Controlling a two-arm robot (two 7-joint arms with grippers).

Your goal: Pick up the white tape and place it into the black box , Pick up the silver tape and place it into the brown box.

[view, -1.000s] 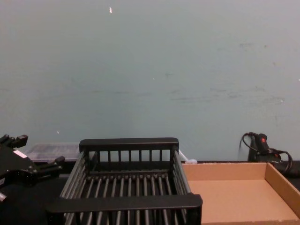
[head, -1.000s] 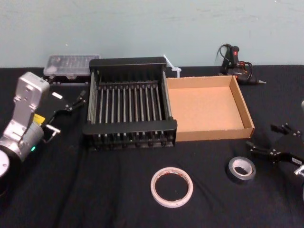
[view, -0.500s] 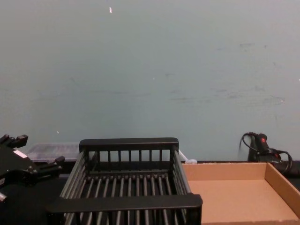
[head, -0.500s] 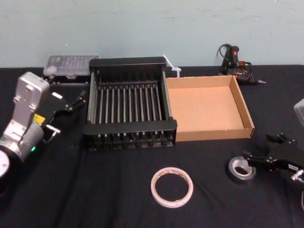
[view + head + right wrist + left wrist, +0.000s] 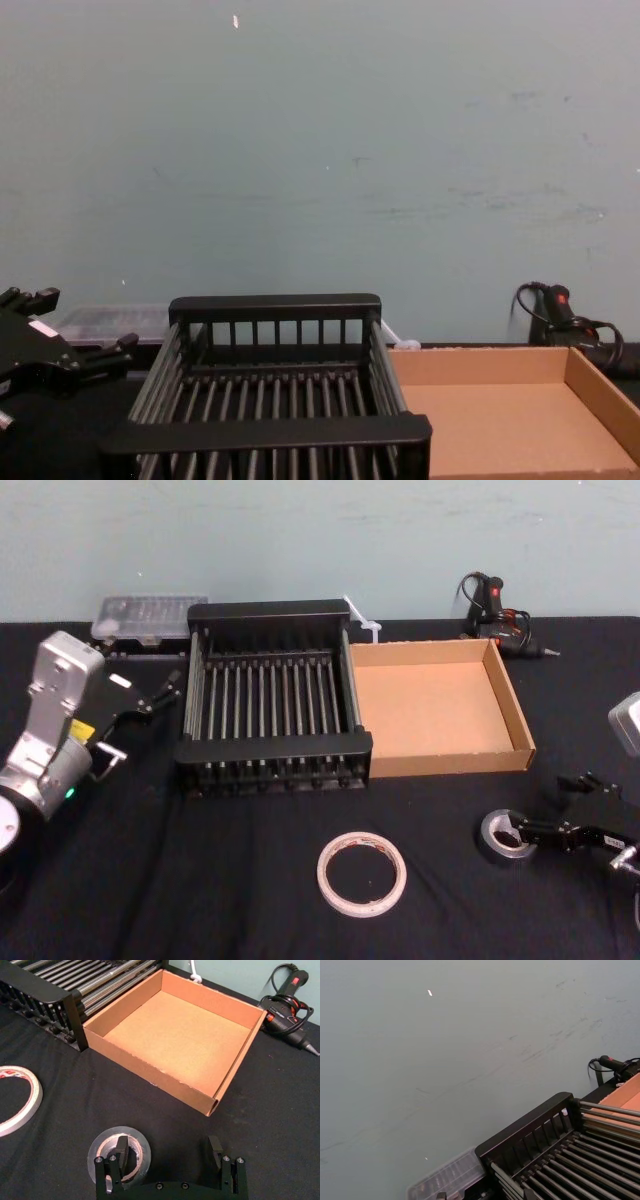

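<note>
Right pincer (image 5: 168,1152) low over the cloth, released, jaws spread. One finger hovers above the small grey-silver tape roll (image 5: 141,1146), the other outside its wall, so closing once lower should pinch that wall. Nothing gripped yet. Flat white tape ring (image 5: 31,1097) lies off to one side. Beyond: shallow tan cardboard tray (image 5: 150,1074), the roll's destination, then black slatted plastic crate (image 5: 50,991). Left pincer (image 5: 160,692) parked beside the crate, jaws apart.

table (image 5: 200,880): black box (image 5: 272,747) | brown box (image 5: 450,761) | white tape (image 5: 326,875) | silver tape (image 5: 489,836) | glue gun (image 5: 490,598)
</note>
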